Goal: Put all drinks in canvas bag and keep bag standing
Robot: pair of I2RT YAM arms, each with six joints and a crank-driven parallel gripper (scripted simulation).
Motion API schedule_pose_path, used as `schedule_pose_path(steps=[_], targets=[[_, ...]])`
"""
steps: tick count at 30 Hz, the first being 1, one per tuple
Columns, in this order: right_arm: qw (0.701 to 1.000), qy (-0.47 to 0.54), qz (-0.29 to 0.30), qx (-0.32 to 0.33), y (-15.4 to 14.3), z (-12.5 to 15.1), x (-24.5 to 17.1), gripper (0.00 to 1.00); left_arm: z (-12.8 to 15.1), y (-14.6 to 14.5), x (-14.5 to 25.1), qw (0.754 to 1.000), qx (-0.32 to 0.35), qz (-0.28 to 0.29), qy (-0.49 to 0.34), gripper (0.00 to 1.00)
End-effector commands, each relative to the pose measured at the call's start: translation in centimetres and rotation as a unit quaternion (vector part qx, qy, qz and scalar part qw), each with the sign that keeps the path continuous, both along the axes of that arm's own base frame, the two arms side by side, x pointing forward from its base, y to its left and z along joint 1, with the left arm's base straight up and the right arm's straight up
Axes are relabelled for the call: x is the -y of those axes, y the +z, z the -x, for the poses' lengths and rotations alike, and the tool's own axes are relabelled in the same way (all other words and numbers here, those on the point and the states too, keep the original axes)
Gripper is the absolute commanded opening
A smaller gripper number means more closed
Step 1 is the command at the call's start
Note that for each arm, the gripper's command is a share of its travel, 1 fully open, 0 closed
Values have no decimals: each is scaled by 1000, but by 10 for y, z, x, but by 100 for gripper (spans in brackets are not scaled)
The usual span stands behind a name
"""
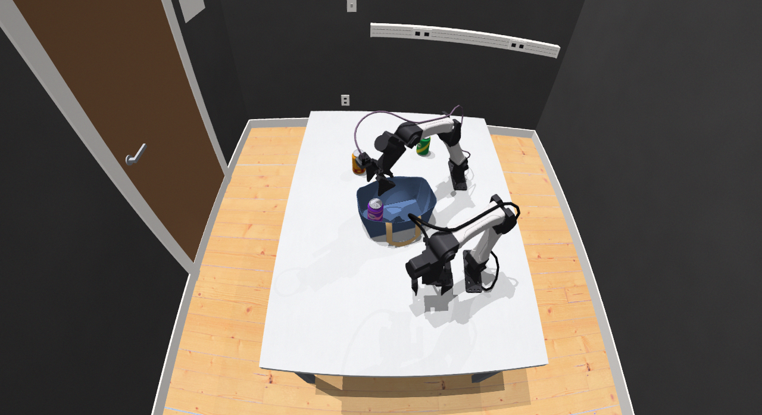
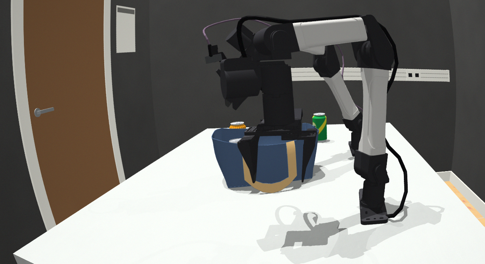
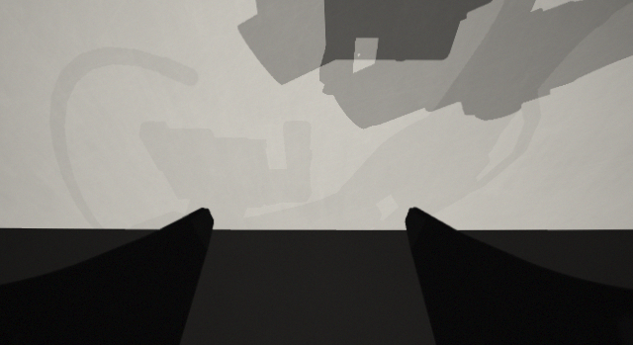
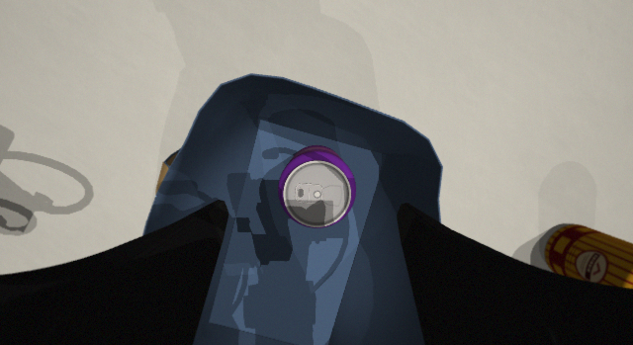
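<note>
Firstly, right fingers (image 1: 384, 186) (image 2: 233, 103): black, tapered, parted, holding nothing, above the bag. Left fingers (image 1: 415, 286) (image 2: 250, 153): matching, spread wide and unloaded, over the table (image 1: 319, 317) (image 2: 135, 228) (image 3: 124, 98) (image 4: 495, 88).

Canvas bag (image 1: 375, 230) (image 2: 227, 160) (image 4: 247, 95): blue, walls up, mouth many-sided; tan strap handle (image 1: 389, 234) (image 2: 291, 157) (image 4: 162, 177), U-shaped. Within: purple can (image 1: 375, 211) (image 2: 234, 140) (image 4: 316, 187), upright, lid metallic.

Outside, standing on the table: orange can (image 1: 358, 163) (image 2: 237, 125) (image 4: 588, 258), cylindrical; green can (image 1: 423, 147) (image 2: 320, 127), yellow-banded.

Table: smooth, white, shadow-marked. Room: charcoal walls (image 1: 293, 66) (image 2: 190, 92); pale plank floor (image 1: 228, 306) (image 2: 466, 194), knotted; brown door (image 1: 133, 93) (image 2: 64, 75), lever handle, grey frame.
</note>
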State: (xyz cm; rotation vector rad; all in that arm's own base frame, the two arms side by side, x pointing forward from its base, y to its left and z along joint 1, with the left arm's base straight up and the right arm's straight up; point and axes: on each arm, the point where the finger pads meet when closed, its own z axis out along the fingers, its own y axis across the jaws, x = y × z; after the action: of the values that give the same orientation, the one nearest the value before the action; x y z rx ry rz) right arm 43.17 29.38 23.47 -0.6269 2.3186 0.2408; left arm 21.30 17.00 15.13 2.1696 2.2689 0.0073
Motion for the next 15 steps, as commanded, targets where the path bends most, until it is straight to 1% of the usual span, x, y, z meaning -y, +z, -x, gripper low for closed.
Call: schedule_pose_path(steps=[1, 4, 5, 6, 7, 8, 11, 15], targets=[[1000, 1, -7, 19, 15, 3, 4, 91, -2, 9, 1, 1000, 22, -9, 2, 100], [1000, 1, -5, 15, 20, 8, 7, 91, -2, 9, 1, 1000, 22, -9, 2, 100], [1000, 1, -6, 17, 23, 7, 7, 91, -2, -3, 5, 1000, 6, 2, -1, 100], [1000, 1, -7, 17, 23, 7, 7, 91, -6, 14, -2, 999, 34, -15, 5, 100], [1000, 1, -6, 17, 22, 7, 6, 91, -4, 8, 1, 1000, 15, -4, 2, 100], [1000, 1, -6, 16, 21, 7, 6, 89, -5, 9, 0, 1000, 16, -5, 2, 100], [1000, 1, -5, 15, 20, 7, 6, 89, -7, 9, -1, 1000, 16, -5, 3, 100], [1000, 1, 1, 6, 10, 5, 5, 89, -6, 7, -2, 1000, 10, -2, 4, 100]])
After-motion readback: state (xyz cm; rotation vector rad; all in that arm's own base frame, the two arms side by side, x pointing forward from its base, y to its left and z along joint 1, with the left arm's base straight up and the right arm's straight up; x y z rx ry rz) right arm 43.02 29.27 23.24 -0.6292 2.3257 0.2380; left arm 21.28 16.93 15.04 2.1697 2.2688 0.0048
